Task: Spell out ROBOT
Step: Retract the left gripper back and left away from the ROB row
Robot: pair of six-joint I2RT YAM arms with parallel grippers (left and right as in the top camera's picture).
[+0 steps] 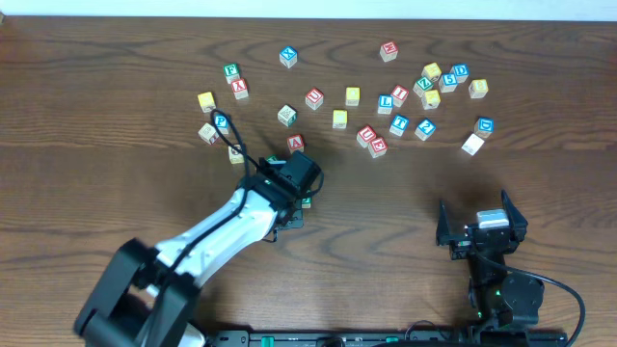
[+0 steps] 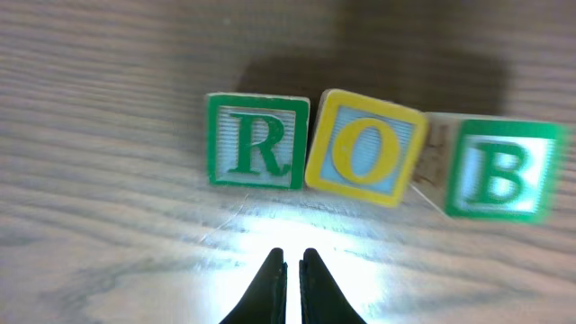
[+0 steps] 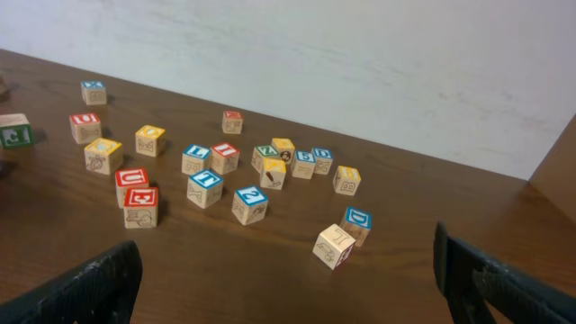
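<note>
The word is being built in a row on the table point(image 1: 116, 116), and the left wrist view is showing it across the middle of the frame. The green R block point(image 2: 258, 141) is sitting at centre left. The yellow O block point(image 2: 364, 147) is leaning a little askew against its right side. The green B block point(image 2: 499, 171) is lying just beside that at the right edge, slightly turned so that a bare wooden side is showing between it and the O. The letters are facing the camera and reading left to right, which looks like the reason they are lined up so closely. The left gripper point(image 2: 290, 256) is hovering at the bottom centre of that view with its fingers pressed together and nothing between them, pointing at the seam between R and O. From overhead its arm is covering the row at centre left, so the three blocks are barely showing there. The right gripper point(image 1: 479, 220) is waiting at the lower right of the overhead frame with its fingers spread wide and empty, and it is facing the scattered blocks point(image 3: 205, 187) across the upper half of the table. By my reading, three letters are standing and a second O and a T are lacking. Yellow-faced blocks such as the one at upper centre point(image 1: 339, 118) are lying in that scatter, but their letters are too small to read.
</note>
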